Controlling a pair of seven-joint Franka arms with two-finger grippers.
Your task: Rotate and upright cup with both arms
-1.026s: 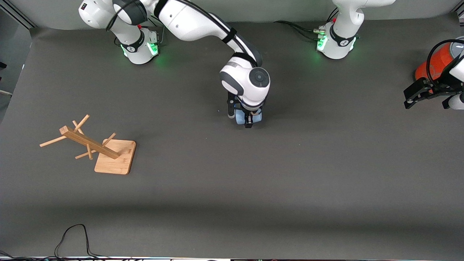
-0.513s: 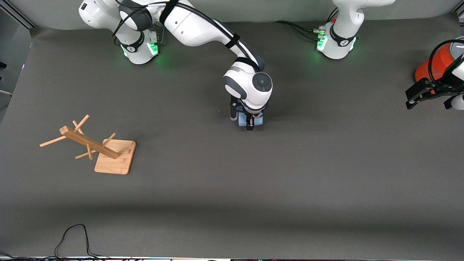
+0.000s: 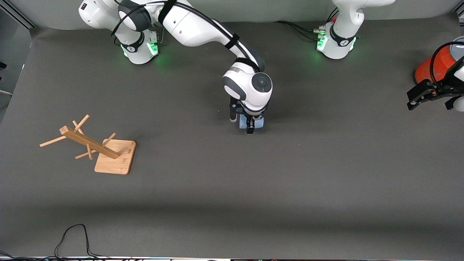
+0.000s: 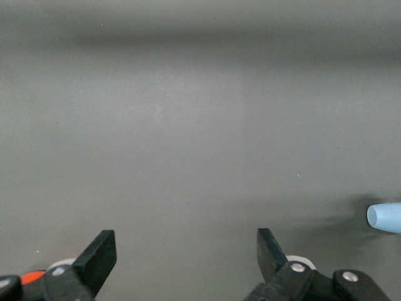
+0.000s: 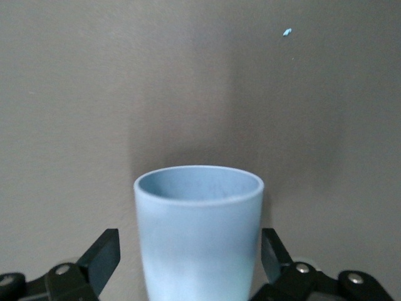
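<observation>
- At mid-table we see the right gripper (image 3: 249,125) down around the cup (image 3: 260,123), which the wrist hides in the front view.
- Its wrist view shows us the smooth, tapered cup (image 5: 198,233) lying on its side, fingers (image 5: 100,257) spread clear of its sides.
- We see the left gripper (image 3: 431,97) waiting, spread wide, beside the orange cylinder (image 3: 435,65).

The right gripper (image 3: 249,125) now sits about as high over the tabletop (image 3: 290,181) as a second ago, and the cup (image 3: 250,123) has stayed down with it. Its fingers (image 5: 103,257) have let go and stand spread on either side of the cup lying on its side. The left gripper (image 3: 431,96), at its own end, has barely moved.
</observation>
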